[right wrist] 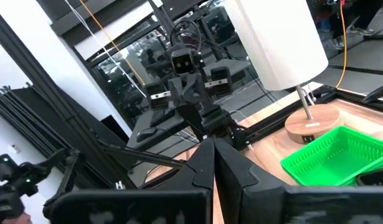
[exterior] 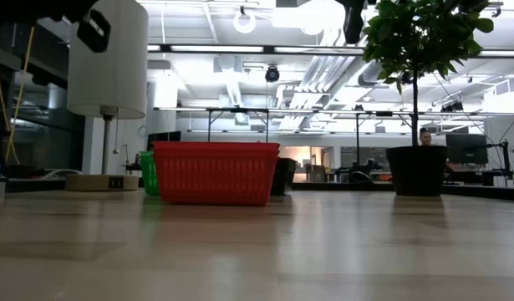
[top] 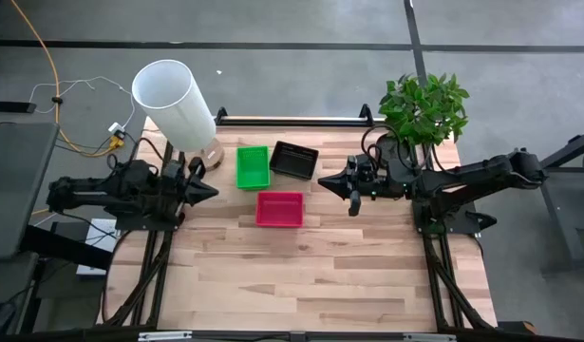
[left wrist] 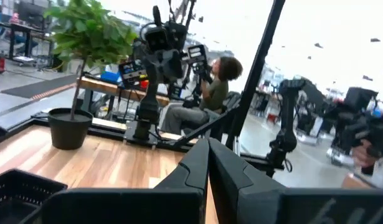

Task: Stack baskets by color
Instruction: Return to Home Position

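Observation:
A green basket (top: 253, 166), a black basket (top: 293, 159) and a magenta-pink basket (top: 279, 209) rest on their bottoms near the middle of the wooden table (top: 301, 285). The pink one is nearest the front; the low view shows it (exterior: 215, 173) before the green (exterior: 148, 173) and black (exterior: 283, 176) ones. My left gripper (top: 214, 191) hovers shut to the left of the baskets, pointing toward them. My right gripper (top: 322, 180) hovers shut just right of the black basket. Both hold nothing, and their fingers meet in the wrist views (left wrist: 208, 152) (right wrist: 213, 152).
A tall white cylinder (top: 173, 103) on a round wooden base stands at the far left. A potted plant (top: 424, 106) stands at the far right. A person sits beyond the table (left wrist: 213, 87). The front half of the table is bare wood.

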